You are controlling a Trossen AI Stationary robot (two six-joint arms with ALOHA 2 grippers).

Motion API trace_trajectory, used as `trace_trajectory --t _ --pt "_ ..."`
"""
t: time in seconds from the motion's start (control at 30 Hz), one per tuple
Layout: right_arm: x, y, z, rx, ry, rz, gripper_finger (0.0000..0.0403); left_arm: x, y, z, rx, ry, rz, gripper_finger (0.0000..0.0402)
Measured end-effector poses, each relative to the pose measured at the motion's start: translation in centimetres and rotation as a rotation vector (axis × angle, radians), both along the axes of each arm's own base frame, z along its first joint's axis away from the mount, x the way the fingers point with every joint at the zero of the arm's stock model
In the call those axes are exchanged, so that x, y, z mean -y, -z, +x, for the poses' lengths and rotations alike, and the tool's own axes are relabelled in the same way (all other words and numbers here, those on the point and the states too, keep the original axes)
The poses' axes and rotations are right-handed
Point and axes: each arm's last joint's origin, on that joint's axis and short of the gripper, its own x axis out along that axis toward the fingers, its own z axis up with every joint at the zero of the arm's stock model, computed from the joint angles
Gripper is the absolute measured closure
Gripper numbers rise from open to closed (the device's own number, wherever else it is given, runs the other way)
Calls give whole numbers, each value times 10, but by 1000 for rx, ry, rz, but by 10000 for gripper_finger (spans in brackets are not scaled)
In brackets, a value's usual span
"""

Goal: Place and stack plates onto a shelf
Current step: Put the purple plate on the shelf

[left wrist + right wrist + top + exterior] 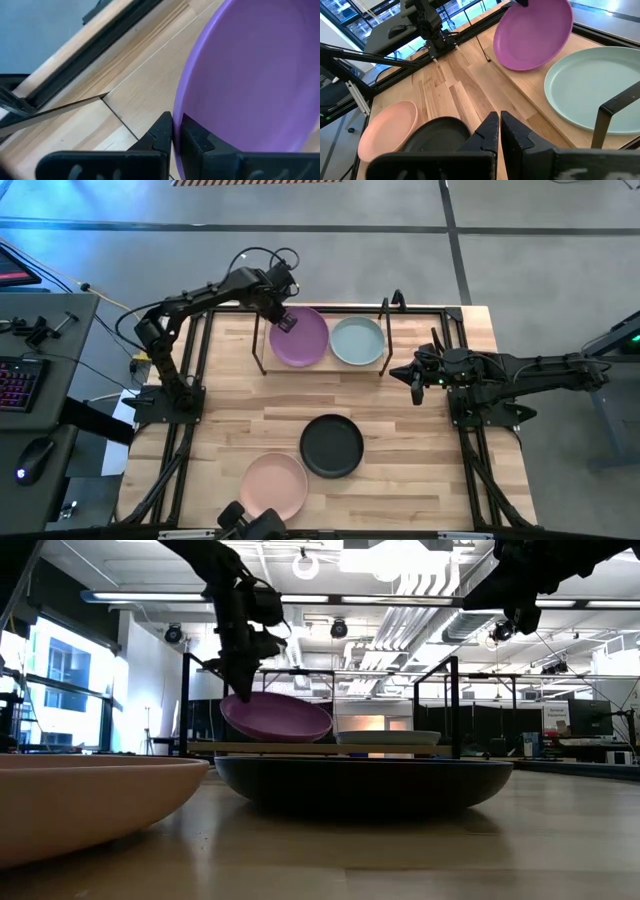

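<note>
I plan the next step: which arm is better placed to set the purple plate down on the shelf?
The left: its pincer already grips the purple plate, tilted over the shelf. The right pincer is empty, off the shelf.

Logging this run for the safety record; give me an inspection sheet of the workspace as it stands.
Surface: wooden table, inside a black metal frame.
Job's things: blue-green plate flat on shelf; purple plate tilted over shelf; black plate and pink plate on table.
Clutter: nothing seen.
Grippers: left gripper pinching the purple plate's rim; right gripper beside the shelf, jaws shut, empty.
Cables: looped at left wrist.
Surroundings: keyboard and mouse at left.
</note>
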Motion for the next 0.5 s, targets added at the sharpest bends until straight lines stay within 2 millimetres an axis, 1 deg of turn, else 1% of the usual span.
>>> trace_trajectory --t 0.2,0.3,0.5 --pt "0 0 0 0 0 0 403 0 11 9 -5 17 -5 388" --pt "0 0 0 0 0 0 403 0 7 10 15 30 18 387" --pt "0 0 0 0 5 -2 403 1 8 8 -16 66 9 381"
